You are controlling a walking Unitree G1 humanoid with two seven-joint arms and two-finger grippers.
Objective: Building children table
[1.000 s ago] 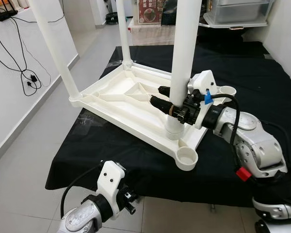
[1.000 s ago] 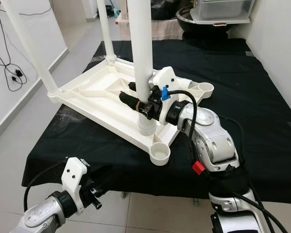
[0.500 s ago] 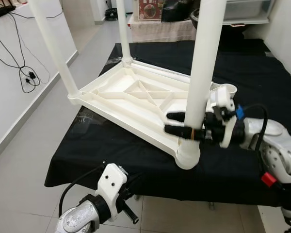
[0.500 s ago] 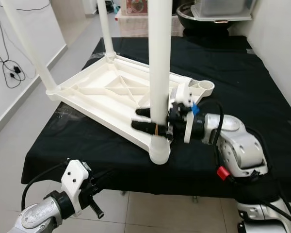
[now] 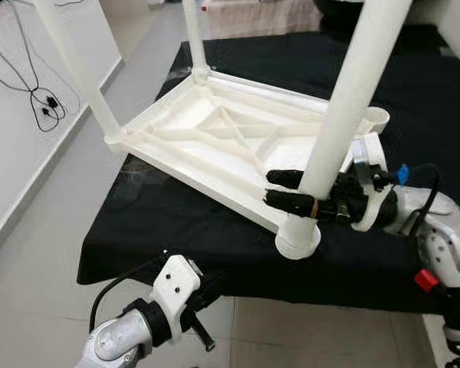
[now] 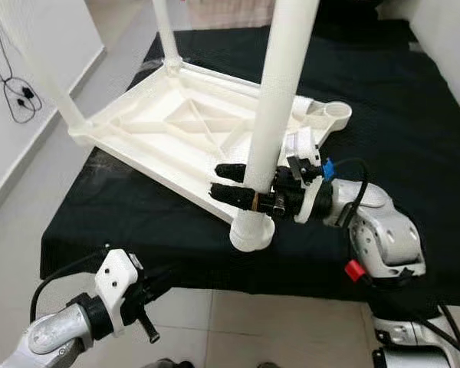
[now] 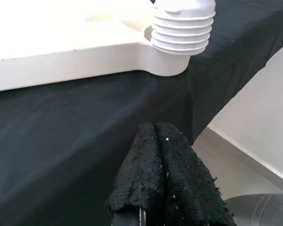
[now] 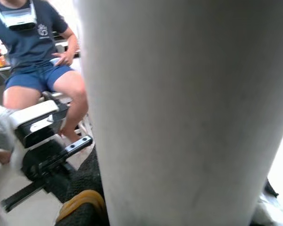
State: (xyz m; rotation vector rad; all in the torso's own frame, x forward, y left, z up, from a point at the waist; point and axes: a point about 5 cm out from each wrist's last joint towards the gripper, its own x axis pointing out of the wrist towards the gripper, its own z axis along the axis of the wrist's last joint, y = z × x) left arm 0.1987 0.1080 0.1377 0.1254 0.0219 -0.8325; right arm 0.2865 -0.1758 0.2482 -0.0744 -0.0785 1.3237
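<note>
Black-draped platform (image 5: 176, 222), right gripper (image 5: 287, 190) clamping table leg (image 5: 345, 107), seated person (image 8: 37, 70) behind

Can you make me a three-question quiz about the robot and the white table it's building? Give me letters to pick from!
1. Where is the table leg that the right gripper holds?
A. lying on the floor
B. held just over the near corner socket of the upside-down tabletop
C. on a shelf

2. What colour is the cloth under the tabletop?
A. black
B. red
C. yellow

3. How are the left gripper's fingers?
A. wide open
B. holding a leg
C. pressed shut with nothing between them

Answers:
1. B, the leg's ribbed end sits at that corner socket by the cloth's front edge.
2. A, the cloth is black all over.
3. C, the left wrist view shows both fingers together, below the table edge.
</note>
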